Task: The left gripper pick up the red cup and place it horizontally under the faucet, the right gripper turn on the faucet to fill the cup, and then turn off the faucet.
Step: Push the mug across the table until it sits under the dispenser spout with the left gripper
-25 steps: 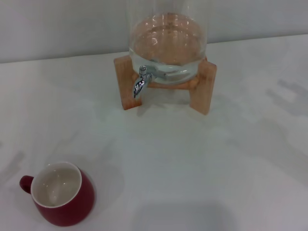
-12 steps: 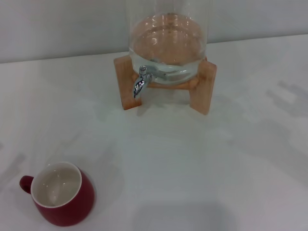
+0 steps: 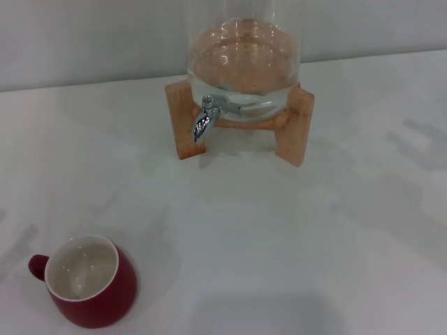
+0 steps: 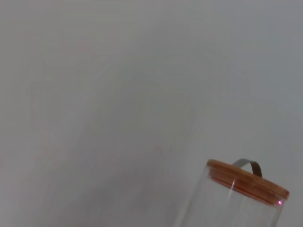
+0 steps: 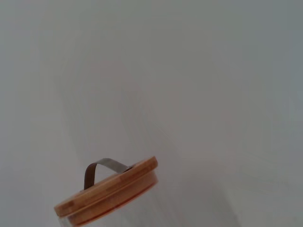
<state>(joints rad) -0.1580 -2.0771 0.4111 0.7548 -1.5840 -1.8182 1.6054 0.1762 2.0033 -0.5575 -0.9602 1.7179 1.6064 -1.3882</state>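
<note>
You have the red cup [image 3: 89, 281] standing upright on the white worktop [image 3: 279, 237], close to the near edge on the robot's left. Its mouth faces up, showing the glossy white inside, and its small loop handle points toward the left. Nothing is touching it.

Well apart from the cup, toward the back of the worktop, stands the glass jar [image 3: 243, 56] on its wooden stand [image 3: 293, 125]. The jar holds clear liquid in its lower part. The faucet [image 3: 204, 117] sticks out from the front of the jar near its base, between the stand's front legs, with its spout curving down over bare worktop. The cup is not under it.

Neither the left gripper nor the right gripper appears in any view, so you cannot tell whether either is released or clenched. The head view shows no arm over the worktop.

Both wrist cameras look toward a plain grey wall. In the left wrist view you see the jar's upper part with its wooden lid [image 4: 247, 180] and a metal strap handle [image 4: 250, 165] on top. The right wrist view shows the same lid [image 5: 106, 191] and strap handle [image 5: 102, 169] from the other side.
</note>
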